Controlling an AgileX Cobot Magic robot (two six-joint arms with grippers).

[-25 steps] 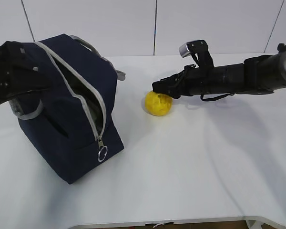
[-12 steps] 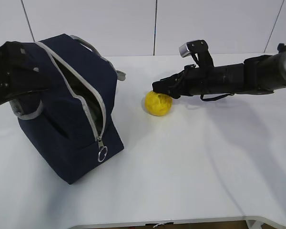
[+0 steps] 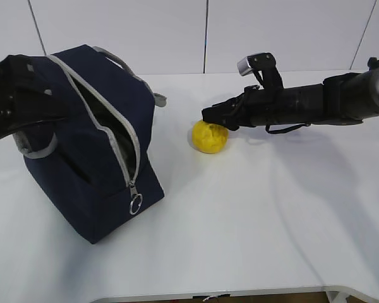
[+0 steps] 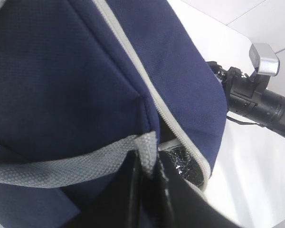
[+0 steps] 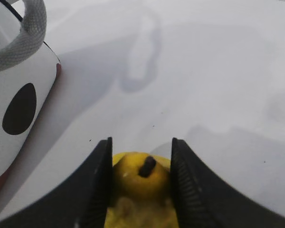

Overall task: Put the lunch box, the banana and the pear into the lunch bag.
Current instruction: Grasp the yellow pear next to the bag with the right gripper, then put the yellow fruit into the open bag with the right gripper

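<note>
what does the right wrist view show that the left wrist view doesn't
Only the right wrist view shows the pear between the right gripper fingers, stem up, plus the lunch bag's white face with a dark oval. Only the left wrist view shows the grey zipper along the navy fabric, the left gripper shut on the grey strap, and the right arm beyond. Both show the bag and white table.

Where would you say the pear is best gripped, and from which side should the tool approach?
Across its upper body just below the stem, coming in low from the right: the pear sits stem-up, its rounded flanks are free, and the right tool already straddles it that way.
</note>
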